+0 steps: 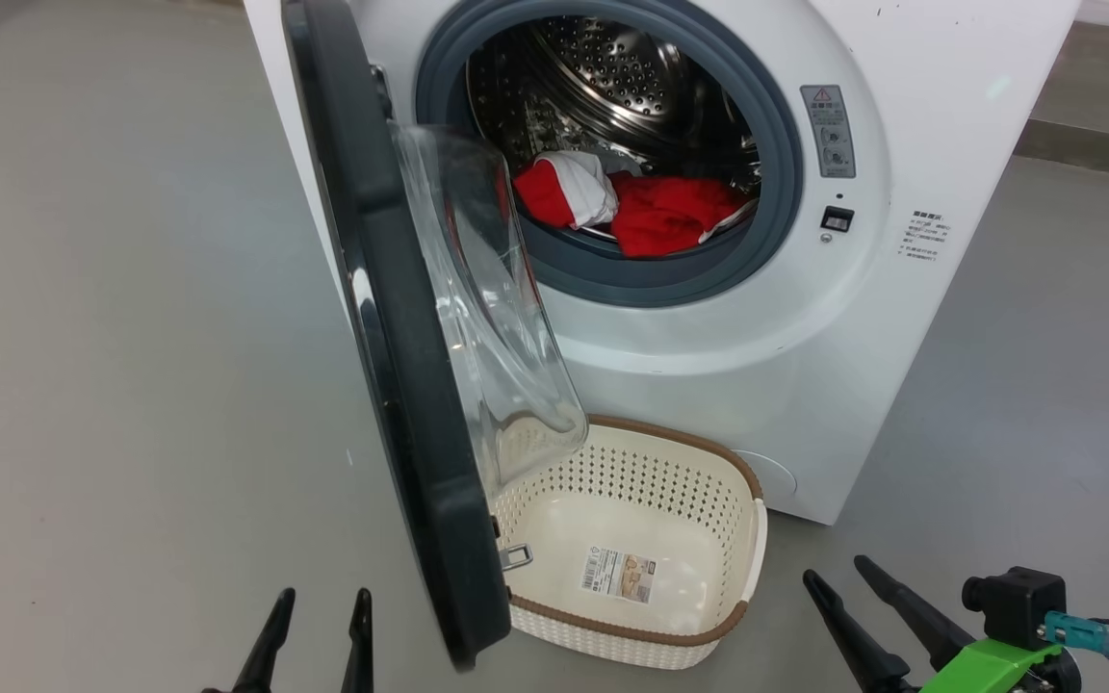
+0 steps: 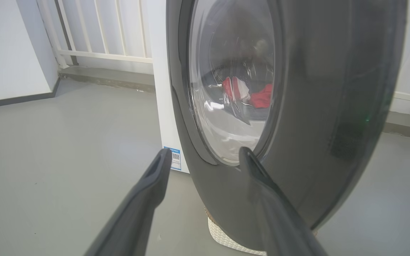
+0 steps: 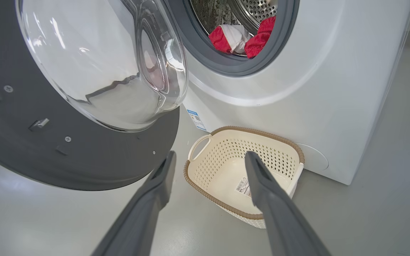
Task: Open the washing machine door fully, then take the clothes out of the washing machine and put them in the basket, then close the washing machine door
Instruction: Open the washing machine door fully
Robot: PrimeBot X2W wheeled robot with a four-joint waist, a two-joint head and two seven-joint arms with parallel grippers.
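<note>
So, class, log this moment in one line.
door: open | clothes: in drum | basket: empty | left gripper: open | right gripper: open

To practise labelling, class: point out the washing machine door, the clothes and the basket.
washing machine door (image 1: 396, 318): head view, on its black rim.
clothes (image 1: 665, 217): head view, on the red fabric at the right.
basket (image 3: 222, 156): right wrist view, on its perforated back wall.

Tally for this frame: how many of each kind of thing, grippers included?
Washer: 1
Door: 1
Basket: 1
Clothes heap: 1 (garment count unclear)
Grippers: 2 (left gripper, right gripper, both open)
Total: 6
</note>
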